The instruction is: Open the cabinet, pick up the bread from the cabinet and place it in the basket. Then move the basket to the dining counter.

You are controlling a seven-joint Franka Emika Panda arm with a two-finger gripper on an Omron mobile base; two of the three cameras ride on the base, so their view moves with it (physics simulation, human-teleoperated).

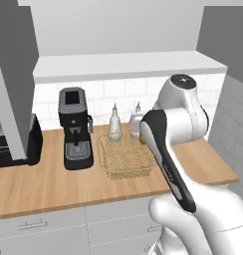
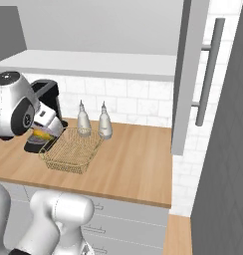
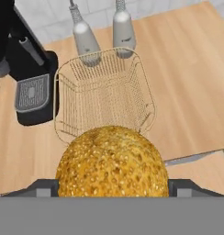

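Note:
The bread (image 3: 113,160), a seeded golden roll, sits between my fingers (image 3: 42,187) with the gripper shut on it. It hangs just above the near edge of the tan wire basket (image 3: 63,101), which stands on the wooden worktop. From the right base view my gripper (image 2: 46,128) is at the basket's (image 2: 93,144) left rim, an orange sliver of bread (image 2: 40,133) showing under it. The arm mostly hides the hand in the left base view, to the right of the basket (image 1: 106,154). The cabinet door (image 2: 190,74) with its bar handle stands open. The dining counter is out of view.
A black coffee machine (image 1: 76,129) stands left of the basket, two grey bottles (image 1: 114,124) (image 1: 136,119) behind it. A dark appliance (image 1: 14,142) sits at the far left under the other open door (image 1: 9,74). Grey drawers (image 1: 44,229) run below the worktop (image 1: 203,164).

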